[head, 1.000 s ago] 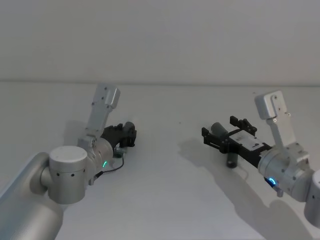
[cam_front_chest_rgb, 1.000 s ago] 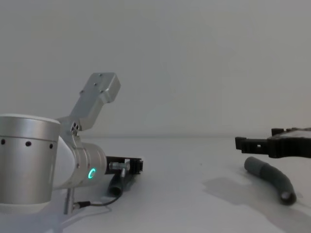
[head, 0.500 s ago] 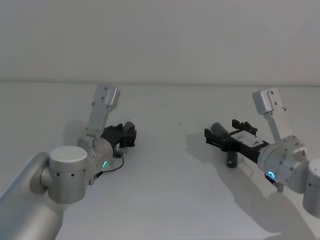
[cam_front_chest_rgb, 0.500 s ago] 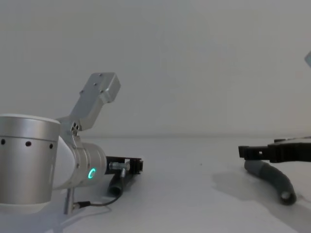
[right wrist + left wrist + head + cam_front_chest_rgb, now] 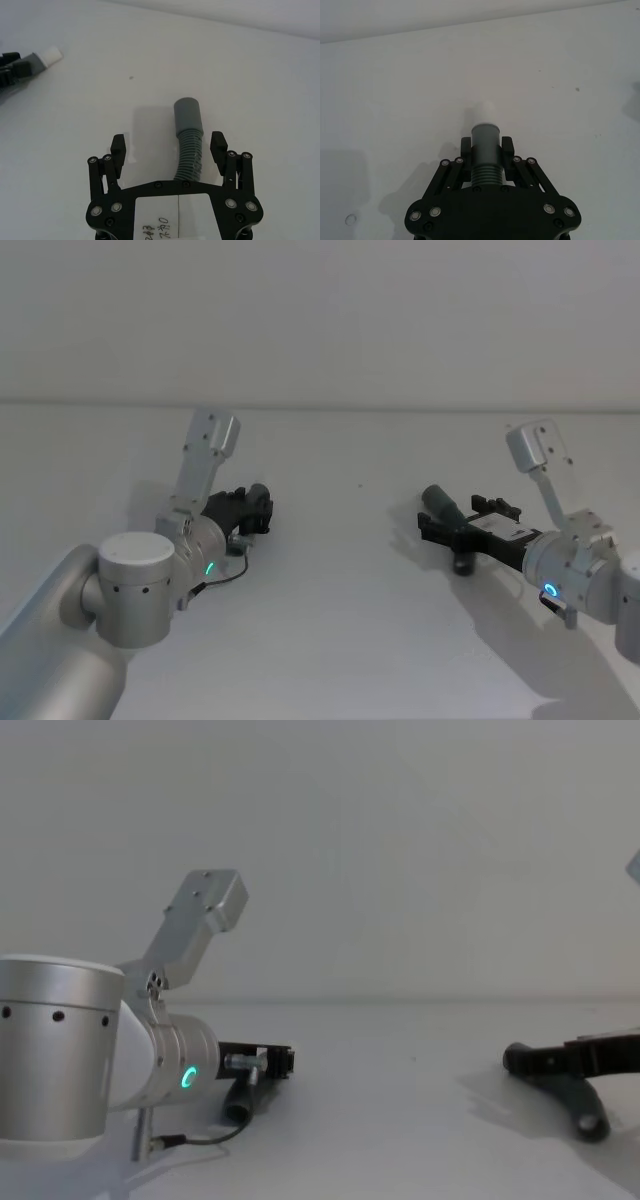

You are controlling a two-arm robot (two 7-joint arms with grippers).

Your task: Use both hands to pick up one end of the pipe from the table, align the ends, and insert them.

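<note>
Head view | right claw (image 5: pixel 457 518) lower — wide open astride pipe (image 5: pixel 437 501) | left claw (image 5: pixel 486 149) clamps white-tipped piece (image 5: pixel 485 131)

Both low: left pincer (image 5: pixel 486 150) clamped, right pincer (image 5: pixel 168 142) spread.

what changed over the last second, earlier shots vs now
The right gripper came down over the right pipe piece lying on the table. Its jaws are open and now straddle the ribbed body without gripping it. The left gripper stayed put, shut on the white-tipped pipe piece. Neither piece has shifted.
</note>
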